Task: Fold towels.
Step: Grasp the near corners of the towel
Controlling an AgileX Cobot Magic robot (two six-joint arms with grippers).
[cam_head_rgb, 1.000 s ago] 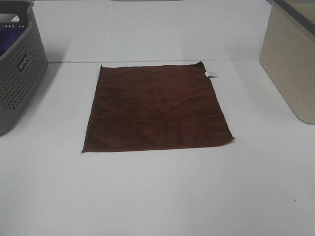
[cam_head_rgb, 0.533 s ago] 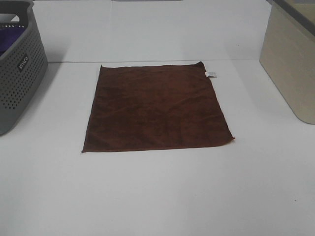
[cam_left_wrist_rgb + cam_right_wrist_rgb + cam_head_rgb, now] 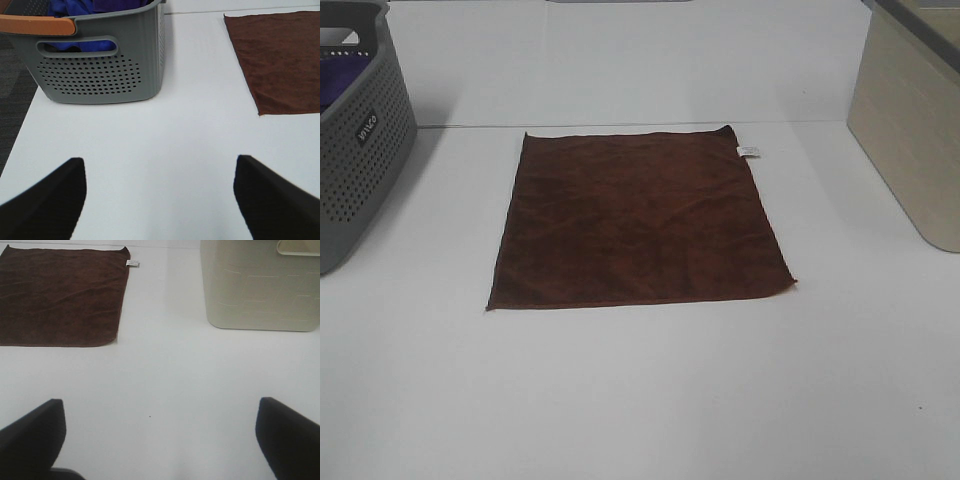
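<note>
The towel [image 3: 638, 220] lies flat on the bench [image 3: 640, 400], to the right of the basket [image 3: 360, 150] and apart from it. The left hand [image 3: 159, 162] and right hand [image 3: 161, 401] both have their fingers spread wide, holding nothing.

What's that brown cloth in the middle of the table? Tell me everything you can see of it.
It is a dark brown towel, roughly square, of soft, fuzzy-looking cloth. It lies spread flat and unfolded on the white table, with faint wrinkles across it. A small white tag sticks out at its far right corner. Nothing rests on it, and only the table touches it.
</note>
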